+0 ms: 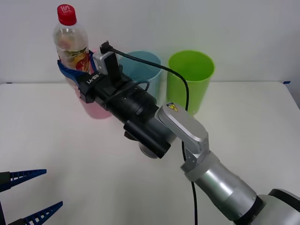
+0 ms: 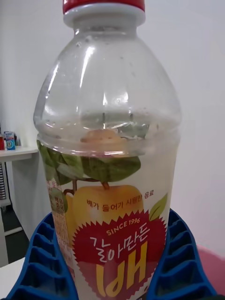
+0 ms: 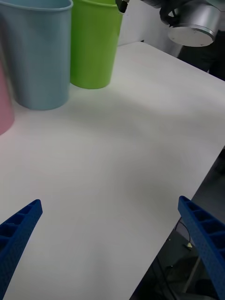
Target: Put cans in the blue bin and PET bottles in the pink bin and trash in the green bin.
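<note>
My right gripper (image 1: 72, 69) is shut on a PET bottle (image 1: 70, 42), clear with a red cap and a fruit label. It holds the bottle upright just above the pink bin (image 1: 96, 112), which is largely hidden behind the gripper. In the right wrist view the bottle (image 2: 110, 140) stands between the blue fingers (image 2: 44, 253), with a pink edge of the pink bin (image 2: 211, 267) below. The blue bin (image 1: 143, 70) stands to the right of the pink one, then the green bin (image 1: 191, 79). My left gripper (image 1: 52, 188) waits open at the near left. Cans and trash are out of view.
The three bins line up along the back of the white table (image 1: 56, 140), close to a white wall. The left wrist view shows the blue bin (image 3: 37, 51), green bin (image 3: 93, 42), a sliver of the pink bin (image 3: 3, 108) and the table's edge (image 3: 187, 178).
</note>
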Controlling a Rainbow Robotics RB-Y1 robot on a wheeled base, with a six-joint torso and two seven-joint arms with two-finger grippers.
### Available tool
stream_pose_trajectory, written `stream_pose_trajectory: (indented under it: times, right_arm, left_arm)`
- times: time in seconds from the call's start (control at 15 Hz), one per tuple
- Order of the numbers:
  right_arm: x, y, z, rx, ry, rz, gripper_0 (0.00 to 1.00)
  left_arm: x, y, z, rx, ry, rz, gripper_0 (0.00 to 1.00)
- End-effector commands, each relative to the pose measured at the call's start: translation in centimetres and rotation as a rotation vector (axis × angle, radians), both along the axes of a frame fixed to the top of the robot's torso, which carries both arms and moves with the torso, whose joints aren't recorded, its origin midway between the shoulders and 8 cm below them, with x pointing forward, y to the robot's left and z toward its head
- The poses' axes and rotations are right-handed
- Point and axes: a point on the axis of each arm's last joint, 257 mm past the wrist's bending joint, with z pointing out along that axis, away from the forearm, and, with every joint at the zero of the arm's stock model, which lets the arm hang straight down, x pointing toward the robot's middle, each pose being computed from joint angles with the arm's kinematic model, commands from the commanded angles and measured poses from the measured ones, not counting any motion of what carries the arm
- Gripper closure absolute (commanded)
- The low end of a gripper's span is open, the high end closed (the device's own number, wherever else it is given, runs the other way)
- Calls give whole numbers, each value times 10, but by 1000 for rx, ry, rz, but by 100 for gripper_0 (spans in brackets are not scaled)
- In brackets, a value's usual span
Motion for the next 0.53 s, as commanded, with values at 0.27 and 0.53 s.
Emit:
stream_pose_trajectory:
  times: [0.27, 0.53]
  right_arm:
    - [34, 11, 8, -30, 11, -29, 100]
    - [61, 8, 5, -71, 27, -90, 100]
  left_arm:
    - [0, 0, 0, 0, 0, 0, 0]
    - [0, 0, 0, 0, 0, 0, 0]
